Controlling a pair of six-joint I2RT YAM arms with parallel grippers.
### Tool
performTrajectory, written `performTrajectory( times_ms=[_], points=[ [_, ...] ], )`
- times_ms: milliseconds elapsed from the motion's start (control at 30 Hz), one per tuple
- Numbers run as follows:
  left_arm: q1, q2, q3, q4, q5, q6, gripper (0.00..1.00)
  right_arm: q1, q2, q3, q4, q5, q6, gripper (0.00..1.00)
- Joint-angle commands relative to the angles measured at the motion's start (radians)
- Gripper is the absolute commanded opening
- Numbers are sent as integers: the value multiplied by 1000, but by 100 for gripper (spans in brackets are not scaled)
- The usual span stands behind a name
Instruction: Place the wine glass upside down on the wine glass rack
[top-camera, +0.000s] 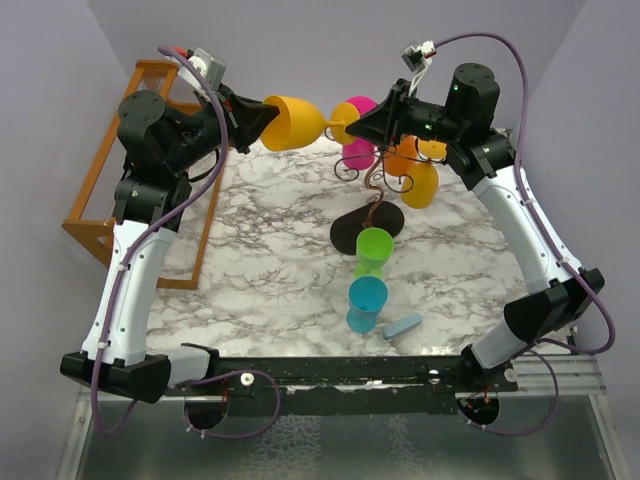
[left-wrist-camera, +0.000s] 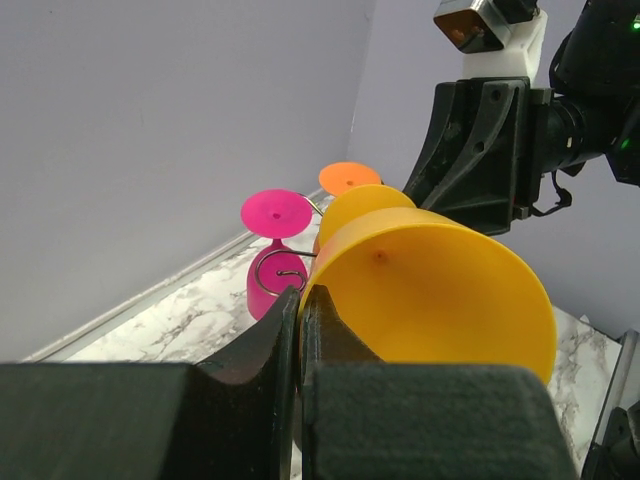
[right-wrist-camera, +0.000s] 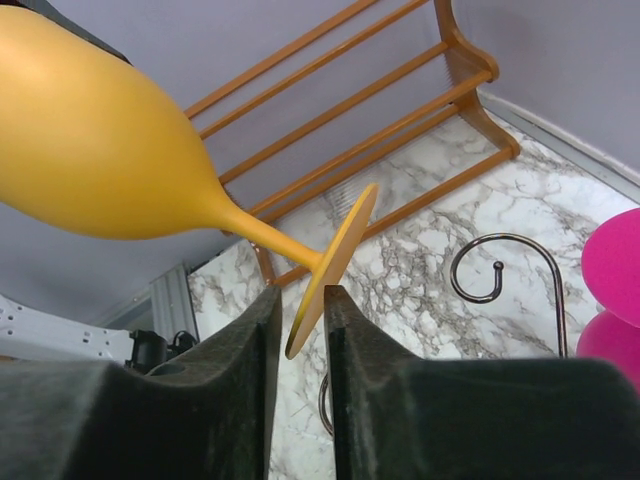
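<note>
A yellow wine glass (top-camera: 292, 122) hangs sideways in the air at the back of the table, between both arms. My left gripper (top-camera: 262, 118) is shut on the rim of its bowl (left-wrist-camera: 440, 290), one finger inside and one outside. My right gripper (top-camera: 352, 125) has its fingers on either side of the glass's round foot (right-wrist-camera: 335, 250). The jaws stand narrowly apart, with a gap still showing beside the foot. The wine glass rack (top-camera: 378, 190), a thin dark wire tree on a black oval base, stands just below and right. One of its curled arms (right-wrist-camera: 505, 265) shows in the right wrist view.
A pink glass (top-camera: 358, 130) and orange glasses (top-camera: 420, 175) hang on the wire rack. A green cup (top-camera: 374, 250), a blue cup (top-camera: 366, 303) and a small blue object (top-camera: 403, 326) lie on the marble table. A wooden stepped rack (top-camera: 100, 190) stands at the left.
</note>
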Motion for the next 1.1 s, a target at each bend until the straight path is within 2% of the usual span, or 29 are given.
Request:
performTrajectory(
  times_ms=[0,133,267,533,667,867,1067],
  points=[
    [-8,-4,-14,52,45,-19,0,7,-2,30,7,49,17,18],
    [-15,-6,-26,53,52,-15,1,7,-3,25,1,81,8,10],
    [-17,-10,-31,47,61,-12,9,6,-12,23,-5,117,-14,2],
    [-18,-28,-61,25,110,21,31,7,-22,37,-16,192,-87,1],
    [-18,-47,-62,-44,93,104,44,6,-34,41,-16,261,-166,1],
    [-18,-84,-53,-171,-5,282,61,5,-44,61,-19,381,-291,1],
    [-18,-114,-29,-276,-134,431,75,6,-45,78,-24,386,-411,1]
  ],
)
